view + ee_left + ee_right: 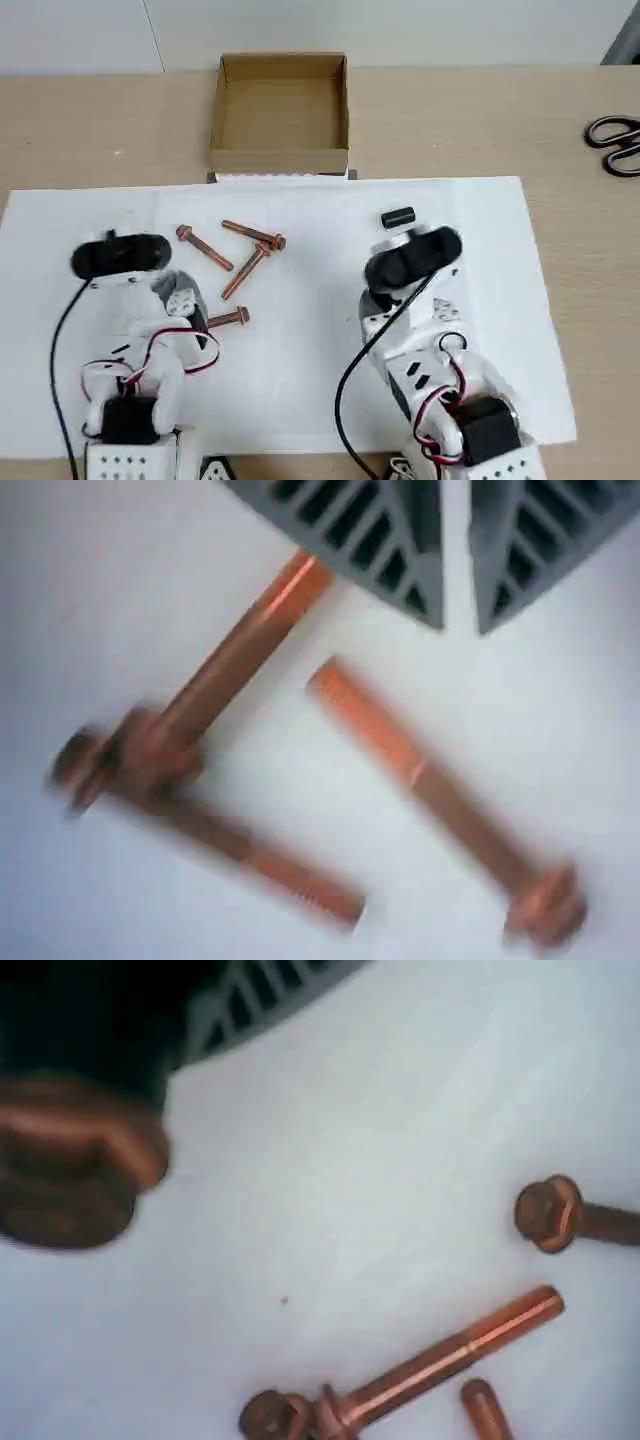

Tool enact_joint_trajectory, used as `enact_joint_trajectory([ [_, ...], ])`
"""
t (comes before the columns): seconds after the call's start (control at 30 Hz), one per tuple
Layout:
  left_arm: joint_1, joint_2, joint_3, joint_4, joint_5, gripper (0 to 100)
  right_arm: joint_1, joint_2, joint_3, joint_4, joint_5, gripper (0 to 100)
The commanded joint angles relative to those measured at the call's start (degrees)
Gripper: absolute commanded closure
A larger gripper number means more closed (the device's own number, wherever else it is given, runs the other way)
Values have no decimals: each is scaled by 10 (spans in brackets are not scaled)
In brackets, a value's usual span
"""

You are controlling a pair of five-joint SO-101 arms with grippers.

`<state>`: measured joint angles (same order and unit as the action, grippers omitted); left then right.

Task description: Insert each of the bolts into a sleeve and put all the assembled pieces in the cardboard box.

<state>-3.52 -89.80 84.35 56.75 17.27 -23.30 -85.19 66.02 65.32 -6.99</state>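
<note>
Several copper bolts (245,272) lie loose on the white paper (300,390) left of centre. A black sleeve (398,217) lies near the paper's far edge, nearer than the open cardboard box (280,110) and to its right. My left gripper (458,615) hangs over the bolts, its grey fingers (390,540) a narrow gap apart with nothing between them. Just beside one fingertip lies the end of a bolt (235,660). My right gripper (130,1070) is shut on a bolt whose head (70,1165) looms close. A dark shape around it may be a sleeve.
Scissors (615,143) lie on the wooden table at the far right, off the paper. Both arms' bases stand at the near edge. The paper between the two arms has bolts on it. One bolt (228,319) lies apart, close to the left arm.
</note>
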Motion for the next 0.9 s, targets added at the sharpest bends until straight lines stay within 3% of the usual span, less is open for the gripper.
enact_joint_trajectory([
  [0.0,-12,-4,33,-34,-6,994,10,48,-58,-61,-55,995],
  [0.17,-12,0,41,-37,-8,994,11,256,-212,-118,-69,995],
  [0.5,-11,-4,59,-39,-32,994,23,684,-572,-121,-66,995],
  [0.87,-11,-4,59,-38,-32,994,41,1043,-958,-183,-49,995],
])
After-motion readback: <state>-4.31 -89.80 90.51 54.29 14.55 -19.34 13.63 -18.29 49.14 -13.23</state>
